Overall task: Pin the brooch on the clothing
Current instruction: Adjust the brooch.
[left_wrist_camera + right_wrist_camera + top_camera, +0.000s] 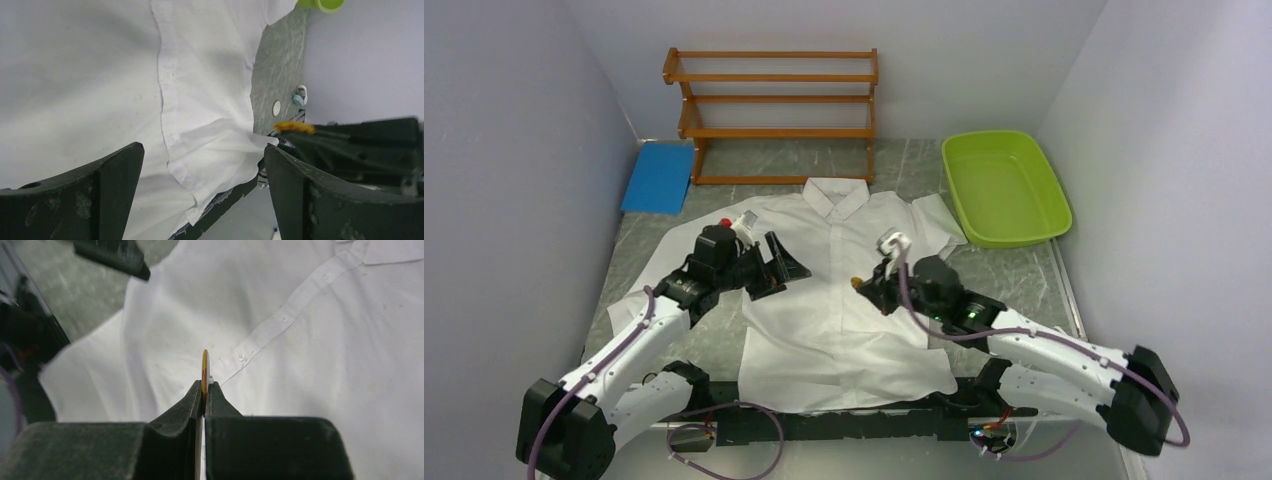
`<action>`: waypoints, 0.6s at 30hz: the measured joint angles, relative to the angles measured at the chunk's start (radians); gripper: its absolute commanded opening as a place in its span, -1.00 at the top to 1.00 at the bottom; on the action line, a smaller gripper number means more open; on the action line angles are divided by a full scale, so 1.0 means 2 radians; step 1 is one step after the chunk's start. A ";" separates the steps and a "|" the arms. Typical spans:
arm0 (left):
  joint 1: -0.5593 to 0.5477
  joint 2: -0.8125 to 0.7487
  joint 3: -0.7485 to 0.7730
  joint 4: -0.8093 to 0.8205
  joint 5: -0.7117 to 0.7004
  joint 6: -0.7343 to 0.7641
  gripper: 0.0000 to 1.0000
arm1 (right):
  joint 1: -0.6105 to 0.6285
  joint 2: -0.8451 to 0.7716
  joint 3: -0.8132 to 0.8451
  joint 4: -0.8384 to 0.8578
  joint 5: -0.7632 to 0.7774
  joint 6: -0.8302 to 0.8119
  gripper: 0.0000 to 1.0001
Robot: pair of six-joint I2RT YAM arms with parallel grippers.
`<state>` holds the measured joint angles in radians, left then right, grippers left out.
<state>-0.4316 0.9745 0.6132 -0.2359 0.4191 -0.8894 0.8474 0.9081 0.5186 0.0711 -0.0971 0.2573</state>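
Step in hand, by judgement: bringing the brooch to the pinning spot; not yet pinned.

Pinched edge-on in the pressed-together right jaws: a small flat orange-gold disc brooch (205,365). Held just above the large white long-sleeved button-up shirt (844,320), close beside its button placket (280,322) at mid-chest. No contact with the cloth to be made out. Pin side of the brooch: cannot tell.

Left jaws spread wide, holding nothing, over the chest panel on the left side; near the right jaws but apart.

Next move, likely: lower and press the brooch into the fabric. Probably worth pinching or holding the cloth taut with the left jaws first, thin cloth like this being apt to bunch or lift.

Edges and room:
- Shirt spread on the grey marbled desk (1024,270), hem at the near edge by the arm bases, collar toward the orange wooden slatted rack (774,115).
- Lime-green plastic tub (1006,185) just beside the right sleeve; touching or not, cannot tell.
- Flat blue pad (659,177) at far left.
- Pale walls close on both sides; most open room above the shirt's middle, between the arms.
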 measured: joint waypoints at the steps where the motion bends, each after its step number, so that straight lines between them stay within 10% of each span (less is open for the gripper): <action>1: 0.008 -0.006 0.002 -0.014 0.001 0.000 -0.90 | 0.025 0.016 0.010 -0.009 0.019 -0.016 1.00; 9: 0.044 -0.056 0.037 -0.096 0.001 0.006 -0.90 | 0.224 0.127 0.090 -0.003 0.266 -0.192 1.00; 18: 0.044 -0.094 0.053 -0.106 0.031 0.008 -0.89 | 0.271 0.168 0.017 0.275 0.406 -0.548 1.00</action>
<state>-0.3439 0.7856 0.7193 -0.4480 0.4805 -0.8742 1.3899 1.2446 0.5526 0.6220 0.7147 -0.8379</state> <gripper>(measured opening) 0.949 0.038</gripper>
